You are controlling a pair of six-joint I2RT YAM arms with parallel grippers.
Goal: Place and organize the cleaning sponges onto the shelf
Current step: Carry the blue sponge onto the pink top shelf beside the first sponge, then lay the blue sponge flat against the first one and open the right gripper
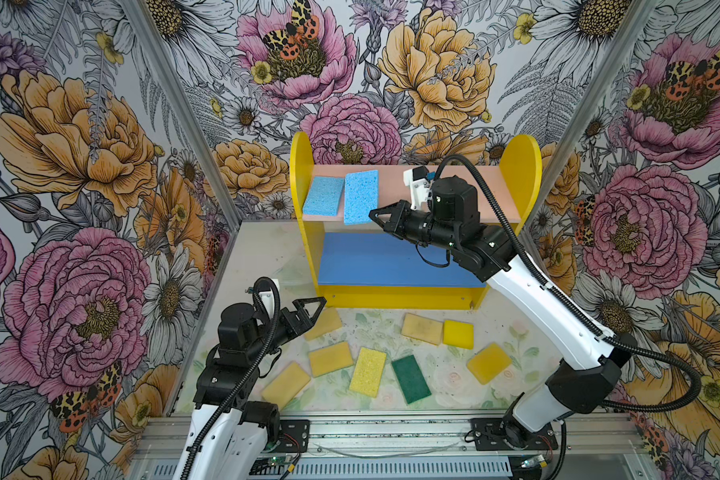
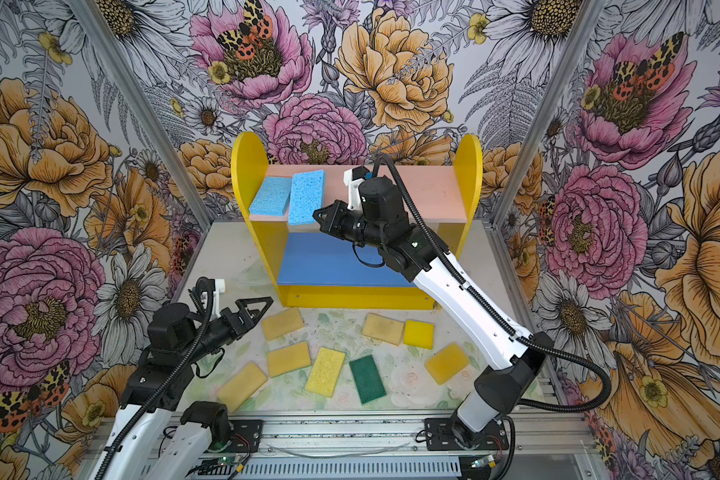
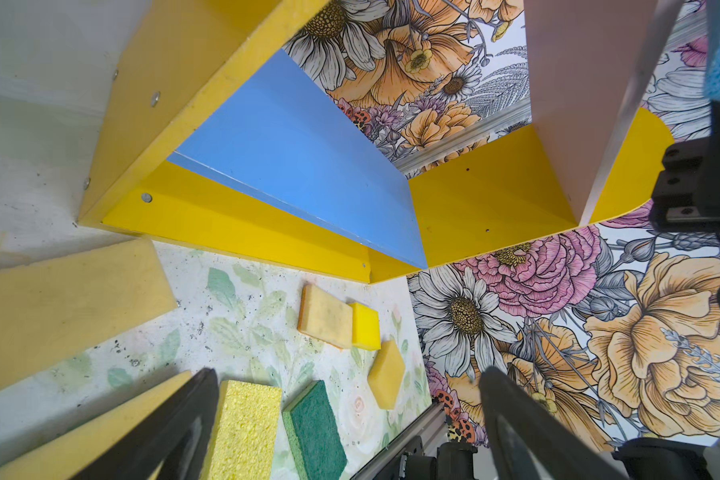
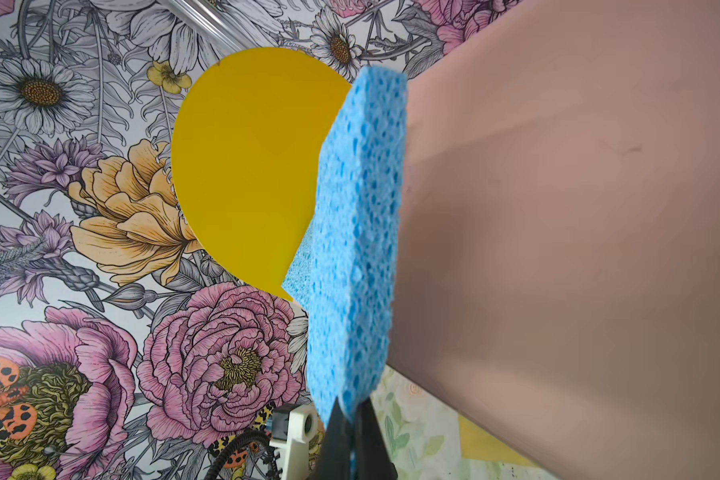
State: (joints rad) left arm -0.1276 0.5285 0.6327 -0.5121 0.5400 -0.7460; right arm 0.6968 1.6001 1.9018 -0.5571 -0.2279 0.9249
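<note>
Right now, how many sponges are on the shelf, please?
2, both on the pink board: left blue sponge lying flat, right blue sponge in the right end effector. None seem hidden.

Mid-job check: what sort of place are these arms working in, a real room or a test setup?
Most likely a staged robot test cell, not a lived-in room: floral-print panels close in a table, an aluminium rail along its front carries the arm mounts, and a toy-like shelf stands at the back.
</note>
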